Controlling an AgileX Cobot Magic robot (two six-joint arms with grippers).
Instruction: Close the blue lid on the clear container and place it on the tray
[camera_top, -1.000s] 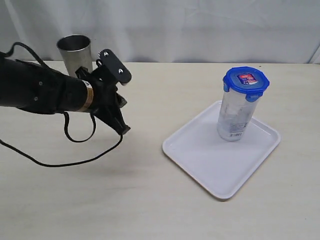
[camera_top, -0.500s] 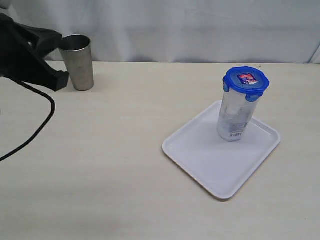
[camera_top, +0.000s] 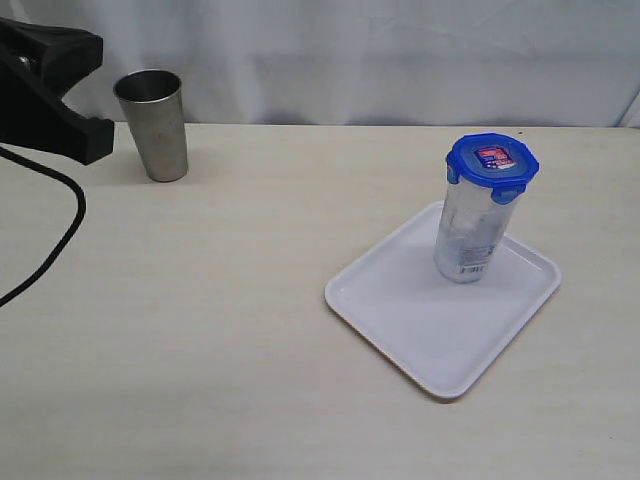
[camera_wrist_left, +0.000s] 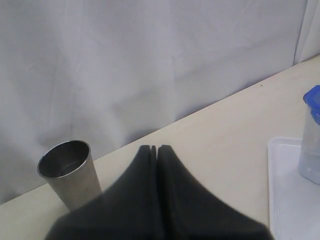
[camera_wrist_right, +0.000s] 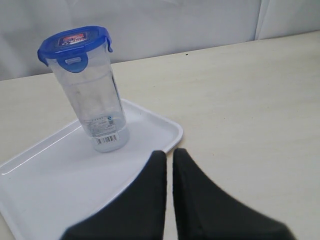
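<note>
The clear container (camera_top: 470, 232) stands upright on the white tray (camera_top: 420, 320) at the right of the table. The blue lid (camera_top: 491, 161) sits on its mouth, with the red-and-white sticker facing up. In the right wrist view the container (camera_wrist_right: 97, 100), its lid (camera_wrist_right: 74, 42) and the tray (camera_wrist_right: 50, 175) show beyond my right gripper (camera_wrist_right: 169, 152), which is shut on nothing and apart from the tray's rim. My left gripper (camera_wrist_left: 154, 148) is shut and empty; in the exterior view it sits at the far left edge (camera_top: 95, 140), far from the tray.
A grey steel tumbler (camera_top: 153, 123) stands upright at the back left, close to my left gripper; the left wrist view also shows the tumbler (camera_wrist_left: 70, 172). A black cable (camera_top: 50, 250) trails over the table's left side. A white curtain hangs behind the table.
My left arm has pulled back from the middle-left of the table to the far left edge and risen. The container, lid and tray have not moved.
</note>
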